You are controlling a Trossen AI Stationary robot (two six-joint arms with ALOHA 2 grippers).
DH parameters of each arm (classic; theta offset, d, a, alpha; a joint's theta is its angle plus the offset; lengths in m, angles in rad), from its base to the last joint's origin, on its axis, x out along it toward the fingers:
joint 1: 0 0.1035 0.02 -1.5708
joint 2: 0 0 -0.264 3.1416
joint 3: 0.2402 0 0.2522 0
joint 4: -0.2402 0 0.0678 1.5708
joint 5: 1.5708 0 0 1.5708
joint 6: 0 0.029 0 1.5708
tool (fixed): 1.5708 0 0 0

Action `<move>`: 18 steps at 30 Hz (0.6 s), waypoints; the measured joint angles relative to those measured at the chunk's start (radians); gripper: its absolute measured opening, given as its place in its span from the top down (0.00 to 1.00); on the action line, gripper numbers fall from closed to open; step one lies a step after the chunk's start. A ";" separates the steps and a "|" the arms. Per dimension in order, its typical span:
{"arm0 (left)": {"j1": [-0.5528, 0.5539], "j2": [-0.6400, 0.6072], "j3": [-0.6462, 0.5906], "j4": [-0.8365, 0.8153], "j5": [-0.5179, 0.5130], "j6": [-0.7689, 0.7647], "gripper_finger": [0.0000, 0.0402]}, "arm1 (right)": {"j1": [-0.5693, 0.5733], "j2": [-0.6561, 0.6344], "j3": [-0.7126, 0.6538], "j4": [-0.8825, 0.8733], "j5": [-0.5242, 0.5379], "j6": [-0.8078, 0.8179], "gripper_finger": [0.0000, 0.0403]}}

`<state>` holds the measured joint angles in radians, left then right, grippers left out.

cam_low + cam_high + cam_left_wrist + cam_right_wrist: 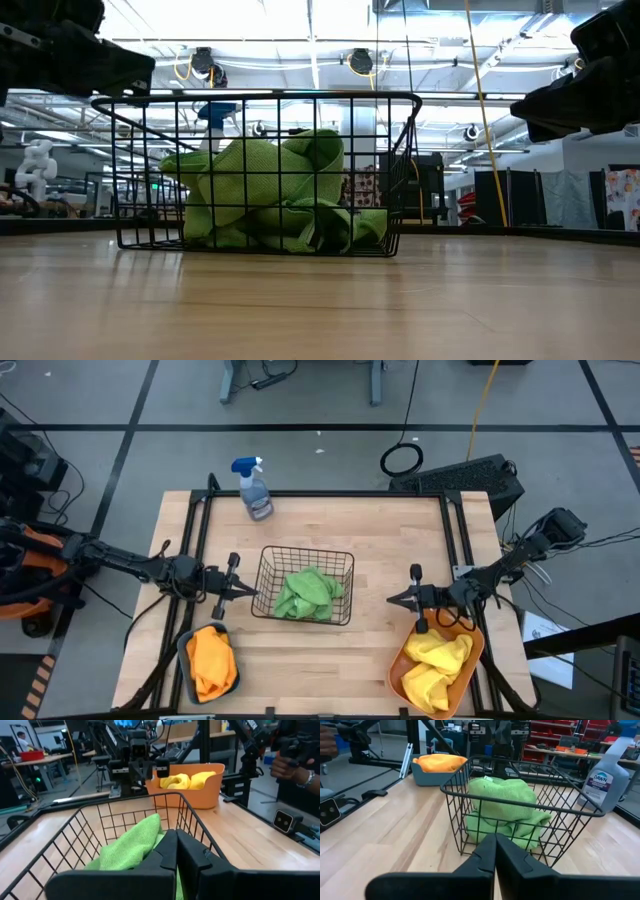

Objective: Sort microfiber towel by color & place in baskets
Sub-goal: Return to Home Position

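Both arms hang low over the worktop, one on each side of the black wire basket, which sits dead centre. The left fingers are pressed flat together with nothing between them. They point at the basket's left wall and reach just over its rim. Across the way, the right fingers are closed tight too, and empty. They aim at the basket's right side from a little farther off.

Green cloths are piled loosely in the wire basket, the heap rising to about rim height in the low view. Near the front edge on the left, close under the left arm, is the small teal tub with an orange cloth bunched inside. On the right front corner the larger orange tub holds crumpled yellow cloths, and the right arm's wrist passes just above its back rim.

A blue-capped spray bottle lies near the far edge of the worktop, well apart from all three containers. In the left wrist view, a person's hand shows beyond the worktop's edge, off past the orange tub.
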<state>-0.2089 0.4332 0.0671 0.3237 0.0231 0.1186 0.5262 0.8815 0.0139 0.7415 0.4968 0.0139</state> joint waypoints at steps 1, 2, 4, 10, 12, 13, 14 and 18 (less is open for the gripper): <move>0.000 -0.018 -0.008 -0.001 0.000 -0.003 0.99 | 0.000 -0.003 0.000 -0.003 0.001 0.000 1.00; 0.000 -0.037 -0.017 -0.001 0.000 -0.006 0.99 | 0.000 -0.006 0.000 -0.003 0.004 0.000 1.00; 0.000 -0.070 -0.034 -0.015 0.001 -0.008 0.99 | 0.000 -0.011 0.000 -0.006 0.014 -0.001 1.00; 0.000 -0.144 -0.038 -0.113 -0.004 -0.010 0.99 | 0.000 -0.025 0.000 -0.017 0.081 -0.007 1.00; 0.000 -0.167 -0.038 -0.132 -0.014 -0.017 0.99 | 0.000 -0.029 0.000 -0.021 0.084 -0.014 1.00; 0.000 -0.179 -0.038 -0.142 -0.018 -0.022 0.99 | 0.000 -0.031 0.000 -0.023 0.084 -0.019 1.00; 0.000 -0.191 -0.038 -0.153 -0.023 -0.024 0.99 | 0.000 -0.034 0.000 -0.023 0.084 -0.024 1.00; 0.000 -0.251 -0.038 -0.230 -0.052 -0.035 0.99 | 0.000 -0.058 0.000 -0.061 0.085 -0.046 1.00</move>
<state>-0.2089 0.1824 0.0296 0.0941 -0.0287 0.0839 0.5262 0.8235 0.0143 0.6802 0.5814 -0.0319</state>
